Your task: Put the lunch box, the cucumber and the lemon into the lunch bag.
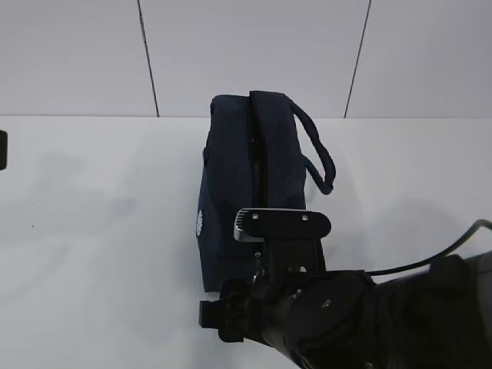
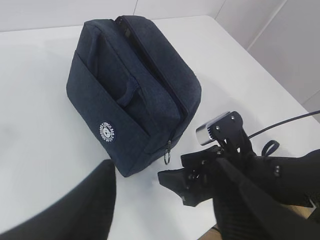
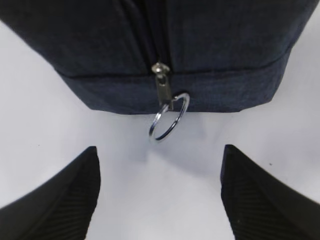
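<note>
Hanging back toward the near left corner of the surface, the left pincer shows only as a dark blurred shape at the bottom of its own view; its fingers stand apart with nothing between them, and it seems parked there to leave the bag free. Standing upright near the middle of the surface, closer to the far edge, the lunch bag has one short end turned toward the near edge, its white logo on the left side panel and its handles drooping to either side. That end carries the zipper's ring pull, which hangs low against the fabric. Lined up squarely with it, the right pincer hovers released, jaws wide on either side of the ring and short of touching it, probably readying to open the bag. Lunch box, cucumber and lemon appear nowhere. White and bare, the surface meets a pale panelled wall with dark seams.
</note>
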